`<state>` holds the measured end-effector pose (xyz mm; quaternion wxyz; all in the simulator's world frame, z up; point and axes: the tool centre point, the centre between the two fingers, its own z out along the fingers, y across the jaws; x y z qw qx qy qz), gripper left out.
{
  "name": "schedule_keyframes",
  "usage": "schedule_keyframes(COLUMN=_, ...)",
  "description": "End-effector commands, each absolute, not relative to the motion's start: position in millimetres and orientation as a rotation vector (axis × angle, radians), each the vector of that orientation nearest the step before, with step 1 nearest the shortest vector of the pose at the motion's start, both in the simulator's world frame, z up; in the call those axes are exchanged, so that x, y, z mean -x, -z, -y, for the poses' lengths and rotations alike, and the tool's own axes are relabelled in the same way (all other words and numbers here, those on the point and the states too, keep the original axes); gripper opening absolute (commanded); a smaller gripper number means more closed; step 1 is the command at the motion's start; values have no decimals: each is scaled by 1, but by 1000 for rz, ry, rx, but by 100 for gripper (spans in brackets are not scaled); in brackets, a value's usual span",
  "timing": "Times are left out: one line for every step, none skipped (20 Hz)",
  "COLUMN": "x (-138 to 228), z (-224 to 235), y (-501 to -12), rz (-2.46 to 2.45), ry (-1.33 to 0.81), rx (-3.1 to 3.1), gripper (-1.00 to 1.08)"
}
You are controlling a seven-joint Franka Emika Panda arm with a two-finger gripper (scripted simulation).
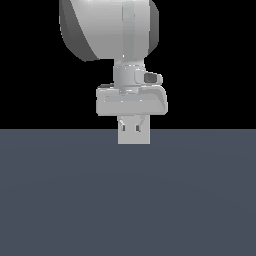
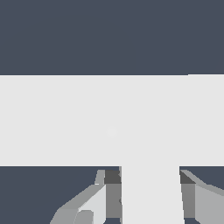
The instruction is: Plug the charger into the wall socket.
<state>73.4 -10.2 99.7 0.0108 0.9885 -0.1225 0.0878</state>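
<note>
In the wrist view my gripper (image 2: 151, 197) is shut on the charger (image 2: 151, 192), a plain white block between the two grey fingers (image 2: 109, 194). The charger's far end runs into a wide pale band, the wall socket (image 2: 65, 120), with no gap showing between them. In the exterior view the wall socket (image 1: 134, 131) is a pale square plate with two small dark marks. It stands upright just under the gripper's hand (image 1: 131, 102) and the fingers show in front of it, while the pale charger blends in with it. The orange dots do not show.
The dark blue-grey floor (image 1: 128, 200) spreads around the plate in the exterior view. The arm's large pale link (image 1: 110, 27) hangs above the hand. The background is black.
</note>
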Motion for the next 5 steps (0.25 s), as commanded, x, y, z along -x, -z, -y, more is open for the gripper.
schedule_keyframes(x=-78, z=11, y=-100, rz=382, ry=-274, rx=-3085, gripper=-100)
schedule_keyframes(x=-79, z=11, y=-100, rz=382, ry=-274, rx=-3085, gripper=-100)
schedule_keyframes(x=-80, z=11, y=-100, rz=382, ry=-274, rx=-3085, gripper=-100)
schedule_keyframes(x=-80, z=11, y=-100, rz=382, ry=-274, rx=-3085, gripper=-100)
schedule_keyframes(x=-80, z=11, y=-100, rz=382, ry=-274, rx=-3085, gripper=-100)
